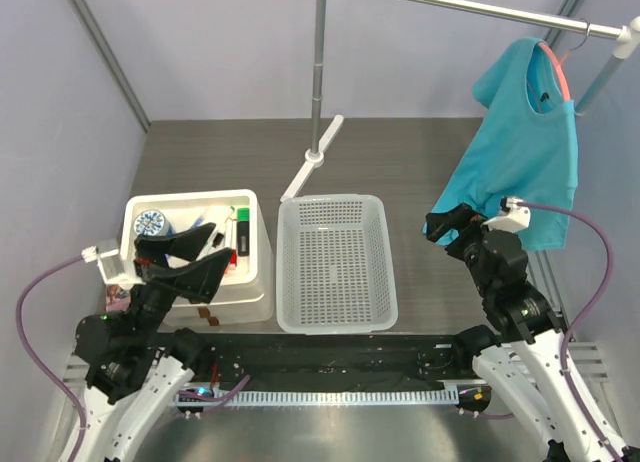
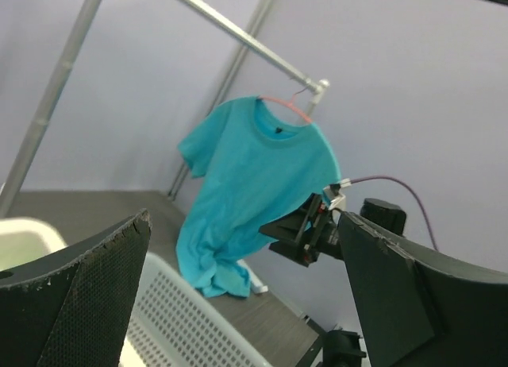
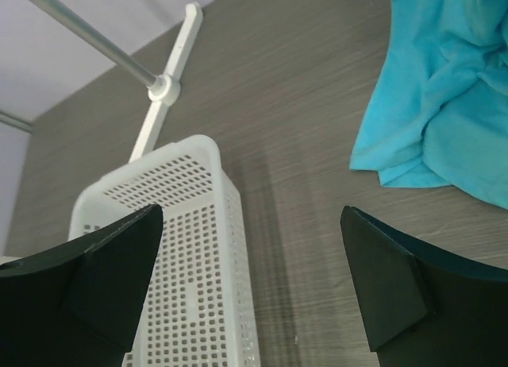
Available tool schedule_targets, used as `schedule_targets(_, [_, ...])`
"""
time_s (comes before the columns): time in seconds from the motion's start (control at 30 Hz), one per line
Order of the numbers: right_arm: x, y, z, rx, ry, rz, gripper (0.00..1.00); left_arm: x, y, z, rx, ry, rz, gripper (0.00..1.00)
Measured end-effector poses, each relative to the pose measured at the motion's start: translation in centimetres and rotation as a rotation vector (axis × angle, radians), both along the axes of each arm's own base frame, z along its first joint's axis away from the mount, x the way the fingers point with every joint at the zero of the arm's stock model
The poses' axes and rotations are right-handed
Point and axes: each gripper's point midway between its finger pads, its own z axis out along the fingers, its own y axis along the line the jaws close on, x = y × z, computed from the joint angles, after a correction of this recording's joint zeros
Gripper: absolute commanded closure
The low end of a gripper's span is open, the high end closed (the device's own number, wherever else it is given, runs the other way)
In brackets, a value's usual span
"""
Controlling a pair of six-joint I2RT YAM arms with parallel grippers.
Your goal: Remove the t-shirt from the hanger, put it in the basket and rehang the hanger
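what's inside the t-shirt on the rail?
A pink hanger: one curved stretch shows at the neck of the t-shirt, its hook up at the rail. The rest of the hanger is covered by cloth.

Bright, even, diffuse light; shadows soft and faint; views mostly sharp.

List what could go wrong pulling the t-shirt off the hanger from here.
1. The hanger hangs from the rail by a thin hook only; tugging the t-shirt may drag it off too.
2. The open right pincer sits by the hem; a pull from there may snag the collar on the hanger.
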Motion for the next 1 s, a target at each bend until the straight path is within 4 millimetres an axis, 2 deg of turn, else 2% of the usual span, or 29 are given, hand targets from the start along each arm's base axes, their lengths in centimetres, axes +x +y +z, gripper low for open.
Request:
schedule_targets(0.07, [0.0,0.0,-0.9,-0.036,0.055,0.007,0.0,1.5,-0.2,-1.5,0.03,0.093,0.029,0.0])
schedule_targets(0.13, [0.1,0.2,-0.8,-0.073,0.084,0.033,0.0,3.1,-0.3,-3.6,0.055,0.209,0.062,0.0])
schedule_targets(0.23, [0.5,0.9,1.4,-0.101,0.075,0.082,0.0,4.5,0.5,-6.7,0.056,0.441,0.12,0.0])
schedule_targets(0.27, [0.7,1.2,2.5,-0.109,0.063,0.098,0.0,4.5,0.8,-7.2,0.069,0.492,0.138,0.0])
schedule_targets(0.4, [1.5,1.7,7.1,-0.146,0.004,0.134,0.0,3.4,1.0,-6.3,0.132,0.519,0.128,0.0])
schedule_targets(0.53, [2.3,1.3,12.2,-0.197,-0.06,0.118,0.0,2.8,1.2,-5.3,0.188,0.522,0.131,0.0])
schedule_targets(0.7, [4.0,-1.9,19.7,-0.307,-0.124,-0.049,0.0,3.6,1.6,-5.2,0.269,0.603,0.18,0.0])
schedule_targets(0.83, [5.3,-5.1,24.9,-0.405,-0.157,-0.242,0.0,4.3,1.7,-5.9,0.326,0.686,0.209,0.0])
schedule_targets(0.87, [5.6,-6.5,26.4,-0.451,-0.15,-0.326,0.0,4.4,1.7,-6.2,0.342,0.704,0.21,0.0])
schedule_targets(1.0, [7.4,-9.4,29.4,-0.583,-0.109,-0.518,0.0,3.6,1.4,-7.1,0.38,0.735,0.176,0.0])
